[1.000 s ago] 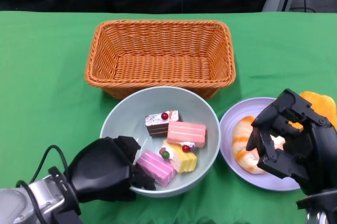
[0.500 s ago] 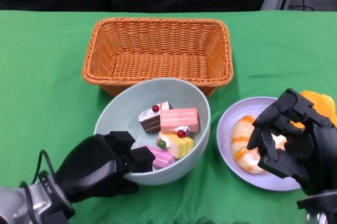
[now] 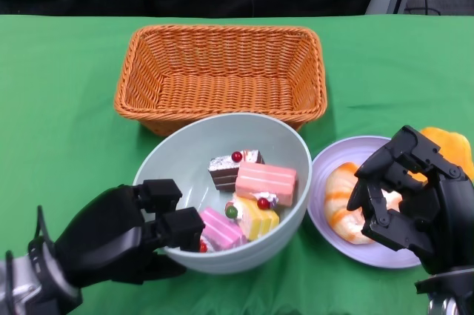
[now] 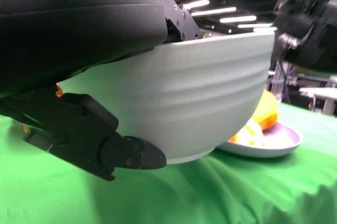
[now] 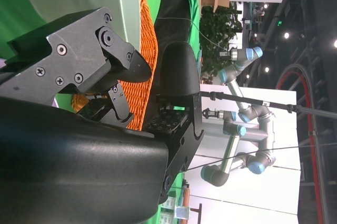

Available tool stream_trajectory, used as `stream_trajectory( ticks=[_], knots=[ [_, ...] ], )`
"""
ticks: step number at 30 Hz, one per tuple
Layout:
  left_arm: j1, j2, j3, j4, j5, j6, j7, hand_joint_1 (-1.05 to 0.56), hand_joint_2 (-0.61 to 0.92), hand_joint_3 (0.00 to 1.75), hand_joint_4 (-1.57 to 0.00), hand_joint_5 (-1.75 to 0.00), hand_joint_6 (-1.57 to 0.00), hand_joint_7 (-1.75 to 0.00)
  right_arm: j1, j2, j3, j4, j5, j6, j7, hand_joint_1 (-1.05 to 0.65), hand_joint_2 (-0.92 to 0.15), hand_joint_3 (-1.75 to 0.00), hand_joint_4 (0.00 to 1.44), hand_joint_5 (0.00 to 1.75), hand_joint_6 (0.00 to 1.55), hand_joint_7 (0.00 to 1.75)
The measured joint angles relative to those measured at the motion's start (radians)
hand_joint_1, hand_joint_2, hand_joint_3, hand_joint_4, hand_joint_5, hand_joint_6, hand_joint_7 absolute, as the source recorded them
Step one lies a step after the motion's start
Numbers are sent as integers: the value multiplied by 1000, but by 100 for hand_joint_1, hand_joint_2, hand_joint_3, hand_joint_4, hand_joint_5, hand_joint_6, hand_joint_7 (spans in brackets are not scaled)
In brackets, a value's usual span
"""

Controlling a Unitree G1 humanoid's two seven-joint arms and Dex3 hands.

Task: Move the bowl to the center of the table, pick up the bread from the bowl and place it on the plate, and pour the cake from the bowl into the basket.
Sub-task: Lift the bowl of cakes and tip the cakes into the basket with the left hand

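Bowl (image 3: 222,193) sits near table centre, just in front of the wicker basket (image 3: 221,74), far rim close to the basket's near wall. Left hand (image 3: 122,233) clamps the bowl's near-left rim: fingers (image 3: 181,222) hooked over the lip inside, thumb side under the outer wall. Left wrist view shows the base lifted a little on the hand's side, so the bowl looks just off or barely touching the green cloth (image 3: 59,107); can't say for sure. Inside: four toy cake pieces (image 3: 248,196) — chocolate slice, two pink layered ones, a yellow one with cherry — bunched centre-right. Bread (image 3: 346,204) already lies on the lilac plate (image 3: 329,163) right of the bowl, so my read is that the bread step is done and the pour is what's left. Right hand (image 3: 404,196) hovers over the plate, fingers curled inward; nothing seems to be in it, but the palm is hidden so I can't tell for certain. Another orange-yellow item (image 3: 448,148) peeks out behind it, unidentifiable. Key geometry: basket lies straight ahead of the bowl, away from the robot, long axis running left-right across the table, so it gives a wide target. Left hand holds the near rim, so the tip goes forward over the far rim. Risk: the cakes lie right of centre and could spill toward the plate side.
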Motion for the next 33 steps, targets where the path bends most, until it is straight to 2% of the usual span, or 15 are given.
stream_trajectory(
  ticks=[1, 8, 12, 14, 17, 19, 21, 26, 33],
  knots=[
    [12, 9, 7, -20, -8, -7, -2, -8, 62, 63, -70, -175, -59, -166, -1, 0, 0, 3, 2, 0, 1, 1, -60, -112, 81, 168, 67, 149],
    [38, 17, 87, -108, -17, -16, 1, 0, 43, 109, -73, -174, -61, -163, -3, 1, 0, 15, 6, -9, 8, 2, -59, -112, 82, 168, 68, 148],
    [37, 0, 122, -120, -17, -11, 19, 2, 37, 121, -72, -173, -63, -160, -3, 5, 1, 18, 3, -12, 7, 2, -59, -113, 82, 169, 67, 149],
    [32, -9, 134, -120, -17, -4, 21, 3, 37, 120, -72, -171, -63, -158, -3, 7, 2, 25, 0, -16, 7, 3, -59, -114, 82, 169, 67, 149],
    [11, -30, 154, -111, -22, 6, 19, 1, 46, 107, -71, -174, -62, -160, -3, 6, 6, 33, -5, -19, 8, 1, -58, -117, 80, 170, 66, 150],
    [-12, -43, 161, -100, -44, 11, 12, 3, 45, 103, -71, -174, -61, -161, -2, 6, 12, 35, -14, -19, 9, 2, -57, -118, 79, 170, 66, 150],
    [-42, -53, 169, -90, -57, 22, -10, 3, 47, 98, -70, -175, -65, -154, 1, 7, 23, 35, -22, -19, 10, 2, -56, -117, 79, 170, 65, 150],
    [-108, -91, 189, -30, -113, 34, -75, 1, 51, 97, -71, -175, -66, -152, 11, 6, 37, 40, -15, -22, 37, 2, -59, -112, 76, 172, 64, 150],
    [-210, -149, 198, 88, -132, 43, -80, -2, 53, 94, -71, -175, -60, -158, 23, 6, 51, 46, 6, -26, 74, 4, -64, -104, 79, 167, 65, 145]
  ],
)
